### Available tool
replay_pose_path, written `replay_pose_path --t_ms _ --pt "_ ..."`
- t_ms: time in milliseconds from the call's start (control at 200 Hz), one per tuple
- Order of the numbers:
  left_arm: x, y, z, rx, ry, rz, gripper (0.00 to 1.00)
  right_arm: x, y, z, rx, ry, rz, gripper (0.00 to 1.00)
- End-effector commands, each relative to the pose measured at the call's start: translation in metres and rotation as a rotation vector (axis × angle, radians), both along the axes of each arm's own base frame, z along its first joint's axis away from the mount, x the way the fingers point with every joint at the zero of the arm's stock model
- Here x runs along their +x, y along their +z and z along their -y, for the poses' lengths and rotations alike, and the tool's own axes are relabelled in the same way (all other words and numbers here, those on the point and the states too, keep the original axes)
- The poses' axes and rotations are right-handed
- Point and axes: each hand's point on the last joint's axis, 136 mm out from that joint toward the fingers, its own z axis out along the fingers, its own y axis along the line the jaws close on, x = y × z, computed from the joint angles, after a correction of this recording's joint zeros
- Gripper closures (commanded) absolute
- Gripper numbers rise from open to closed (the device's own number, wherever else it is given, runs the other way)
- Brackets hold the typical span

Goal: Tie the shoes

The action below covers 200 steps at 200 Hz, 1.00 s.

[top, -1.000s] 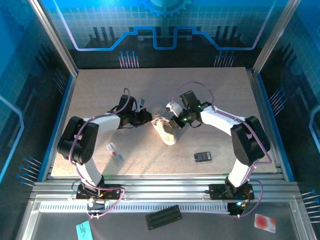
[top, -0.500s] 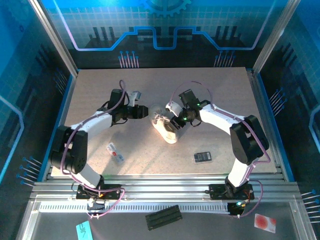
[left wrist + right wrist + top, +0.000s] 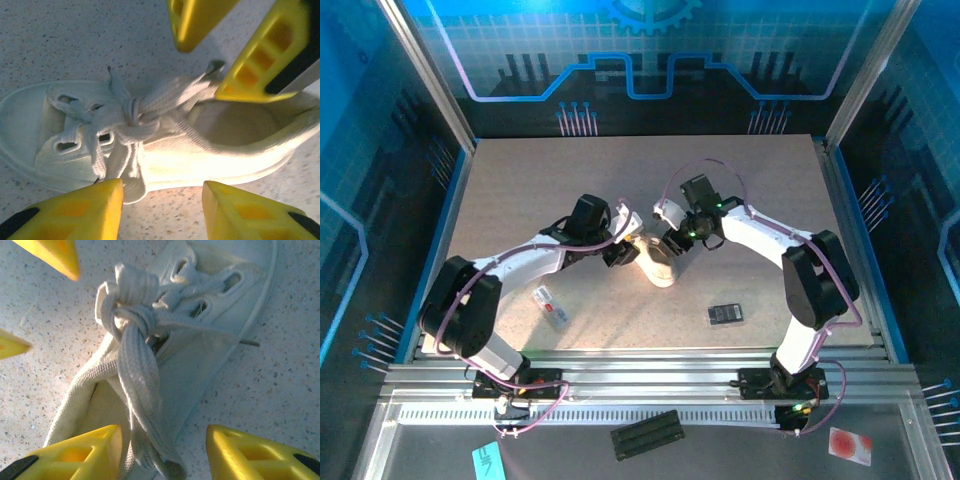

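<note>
Fingers (image 3: 75, 207) of my left gripper (image 3: 162, 187) and right gripper (image 3: 164, 430) stand apart, empty, flanking the sneaker (image 3: 658, 270) on the surface (image 3: 520, 190); its laces (image 3: 135, 355) look knotted, so next I'd pinch both ends and tighten.

A: Where is there room on the table (image 3: 520, 185)?

B: The far half lies open, and so do both side strips; nearer the bases a white-and-red packet (image 3: 550, 305) lies left and a black device (image 3: 725, 313) right, both well apart from the shoe (image 3: 660, 272).

A: And at the shoe?

B: Crowded; the left gripper (image 3: 622, 251) and right gripper (image 3: 671, 244) flank its laced middle, jaws apart; knotted laces (image 3: 131, 315) heap over the tongue; the heel end lies free.
</note>
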Motion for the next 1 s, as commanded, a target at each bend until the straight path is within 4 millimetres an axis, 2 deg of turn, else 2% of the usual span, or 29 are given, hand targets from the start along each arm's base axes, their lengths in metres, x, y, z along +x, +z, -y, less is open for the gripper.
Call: replay_pose_path --t_ms 0,195,520,725,996 --pt "0.002 -0.016 -0.008 0.104 -0.055 0.083 0.54 -0.006 0.027 -0.007 0.068 0.062 0.017 0.50" --pt "-0.001 -0.016 0.000 0.086 -0.133 0.144 0.57 -0.002 0.025 -0.013 0.104 0.075 0.034 0.51" --pt "0.015 -0.021 0.006 0.100 -0.143 0.165 0.58 0.020 0.017 -0.018 0.116 0.095 0.041 0.58" --pt "0.022 -0.012 0.012 0.067 -0.137 0.183 0.58 0.019 0.008 -0.017 0.126 0.123 0.017 0.58" --pt "0.025 -0.011 0.015 0.065 -0.148 0.196 0.58 0.019 0.001 -0.020 0.121 0.166 -0.009 0.58"
